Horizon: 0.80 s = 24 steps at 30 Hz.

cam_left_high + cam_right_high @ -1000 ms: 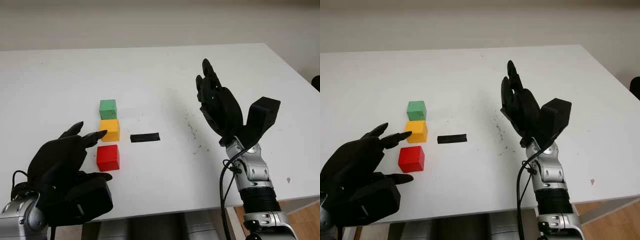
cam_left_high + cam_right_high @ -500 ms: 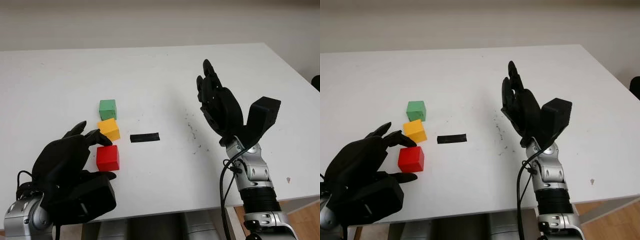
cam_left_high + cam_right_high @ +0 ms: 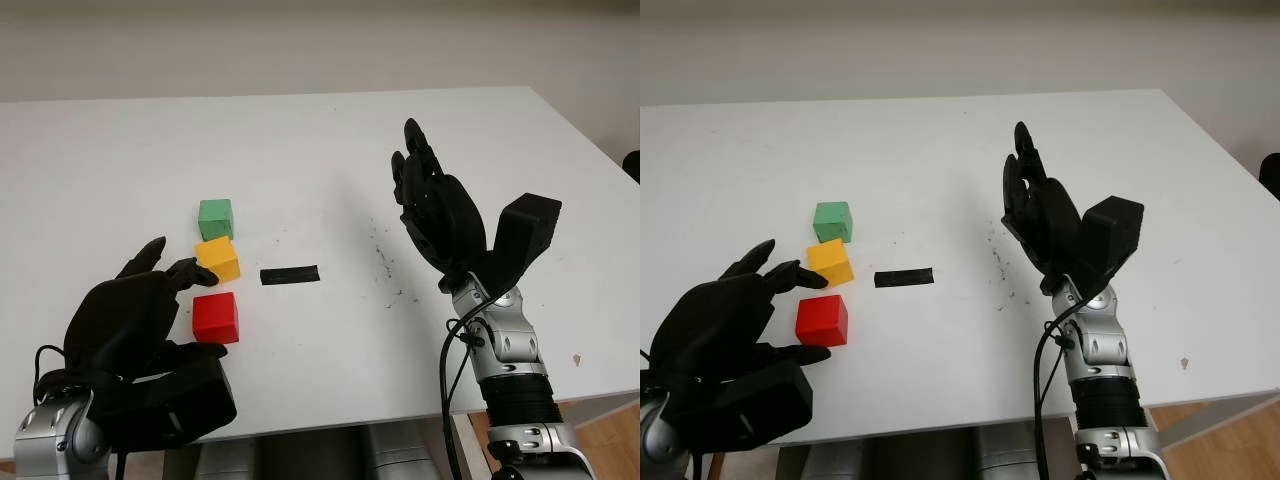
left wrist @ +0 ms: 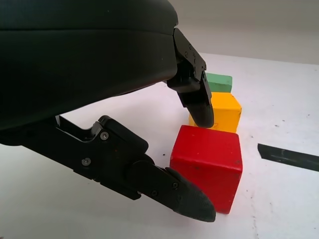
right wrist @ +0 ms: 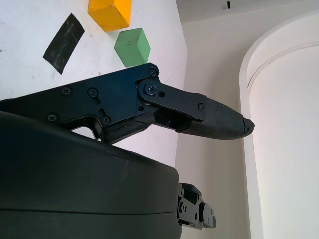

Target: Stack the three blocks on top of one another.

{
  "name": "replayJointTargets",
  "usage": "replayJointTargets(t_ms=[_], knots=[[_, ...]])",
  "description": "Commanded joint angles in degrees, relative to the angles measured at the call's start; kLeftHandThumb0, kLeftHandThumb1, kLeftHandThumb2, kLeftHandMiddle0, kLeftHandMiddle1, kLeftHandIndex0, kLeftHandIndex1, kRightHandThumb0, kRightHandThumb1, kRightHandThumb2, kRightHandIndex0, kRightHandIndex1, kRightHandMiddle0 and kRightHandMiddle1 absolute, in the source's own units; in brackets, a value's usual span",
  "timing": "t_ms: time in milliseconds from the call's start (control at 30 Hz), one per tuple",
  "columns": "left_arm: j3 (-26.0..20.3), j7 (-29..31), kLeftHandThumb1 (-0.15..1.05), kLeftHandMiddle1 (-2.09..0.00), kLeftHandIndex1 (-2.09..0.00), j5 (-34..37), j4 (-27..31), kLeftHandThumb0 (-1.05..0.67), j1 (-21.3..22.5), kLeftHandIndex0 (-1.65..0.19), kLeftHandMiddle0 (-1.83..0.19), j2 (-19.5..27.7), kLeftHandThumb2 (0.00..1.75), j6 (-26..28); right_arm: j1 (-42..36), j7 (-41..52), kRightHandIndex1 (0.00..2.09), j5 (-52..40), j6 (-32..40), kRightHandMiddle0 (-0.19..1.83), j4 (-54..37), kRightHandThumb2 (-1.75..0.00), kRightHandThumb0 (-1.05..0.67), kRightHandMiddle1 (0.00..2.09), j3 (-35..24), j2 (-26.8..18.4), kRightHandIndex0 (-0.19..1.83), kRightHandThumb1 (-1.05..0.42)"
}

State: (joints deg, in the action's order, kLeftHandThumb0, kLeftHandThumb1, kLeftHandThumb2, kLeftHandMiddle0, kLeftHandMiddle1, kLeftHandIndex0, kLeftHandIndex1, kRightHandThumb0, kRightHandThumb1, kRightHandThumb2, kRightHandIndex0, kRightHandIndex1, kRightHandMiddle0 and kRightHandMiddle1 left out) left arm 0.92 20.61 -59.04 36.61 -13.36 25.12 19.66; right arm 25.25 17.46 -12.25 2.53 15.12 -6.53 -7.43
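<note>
On the white table (image 3: 300, 140) 3 blocks lie in a short row running away from the robot, none stacked. The red block (image 3: 215, 316) is nearest, the yellow block (image 3: 219, 258) sits just beyond it, turned a little out of line, and the green block (image 3: 215, 218) is farthest. The yellow and green blocks are very close or touching at a corner; a narrow strip of table shows between the red and yellow ones. A strip of black tape (image 3: 290, 275) lies flat on the table just to the right of the yellow block.

The left hand (image 3: 135, 315) is at the near left of the table, right beside the red block, open and holding nothing. In the left wrist view one fingertip (image 4: 202, 112) sits against the upper front of the yellow block, while the lower finger (image 4: 187, 199) reaches along the table in front of the red block (image 4: 207, 162), close to its near face; whether it touches is unclear.

The right hand (image 3: 435, 205) is raised above the right half of the table, well apart from the blocks, open and empty. A scatter of small dark specks (image 3: 385, 262) marks the table near it.
</note>
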Motion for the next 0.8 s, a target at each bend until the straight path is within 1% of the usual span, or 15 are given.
replayJointTargets(t_ms=[0,300,400,467,567,633,767], knots=[[0.4,-0.4,0.83,-0.06,-0.47,-1.0,-0.7,-0.65,0.4,-0.47,-0.04,-0.3,0.06,-0.5,0.2,0.0,0.0,-0.3,0.0,-0.19,-1.2,-0.71,-0.75,0.0,-0.3,-0.6,-0.19,-1.05],[1.4,-0.9,0.84,-0.07,-0.51,-4.1,-2.4,-0.61,0.5,-0.52,-0.08,-1.2,0.06,-1.8,0.1,0.0,0.0,-0.6,0.1,-0.19,-1.4,-0.69,-0.75,0.0,-0.5,-0.5,-0.19,-1.05],[1.4,-1.2,0.87,-0.06,-0.77,-3.4,-2.5,-0.57,0.4,-0.47,-0.12,-1.7,0.06,-2.3,0.1,0.1,0.0,-0.7,-0.1,-0.19,-1.2,-0.7,-0.75,0.0,-0.5,-0.6,-0.19,-1.05],[1.1,-1.6,0.88,-0.06,-1.06,-2.0,-2.6,-0.52,0.3,-0.43,-0.14,-2.0,0.06,-3.0,0.1,0.2,0.0,-0.8,-0.1,-0.19,-1.2,-0.7,-0.75,0.0,-0.5,-0.6,-0.19,-1.05],[0.7,-3.0,0.9,-0.06,-1.28,-0.2,-2.8,-0.47,0.0,-0.4,-0.19,-2.0,0.06,-4.8,0.1,0.4,0.0,-1.0,-0.1,-0.19,-1.2,-0.7,-0.75,0.0,-0.6,-0.6,-0.19,-1.05],[0.4,-4.3,0.92,-0.06,-1.48,1.7,-2.9,-0.43,-0.2,-0.33,-0.23,-2.2,0.06,-6.1,0.1,0.3,0.0,-1.0,-0.1,-0.19,-1.1,-0.71,-0.74,0.0,-0.5,-0.6,-0.19,-1.05],[-0.5,-8.9,0.93,-0.07,-1.5,6.8,-3.8,-0.39,-0.6,-0.31,-0.27,-3.5,0.06,-9.4,0.1,0.0,0.0,-1.1,0.3,-0.19,-1.2,-0.7,-0.74,0.0,-0.5,-0.5,-0.19,-1.05]])
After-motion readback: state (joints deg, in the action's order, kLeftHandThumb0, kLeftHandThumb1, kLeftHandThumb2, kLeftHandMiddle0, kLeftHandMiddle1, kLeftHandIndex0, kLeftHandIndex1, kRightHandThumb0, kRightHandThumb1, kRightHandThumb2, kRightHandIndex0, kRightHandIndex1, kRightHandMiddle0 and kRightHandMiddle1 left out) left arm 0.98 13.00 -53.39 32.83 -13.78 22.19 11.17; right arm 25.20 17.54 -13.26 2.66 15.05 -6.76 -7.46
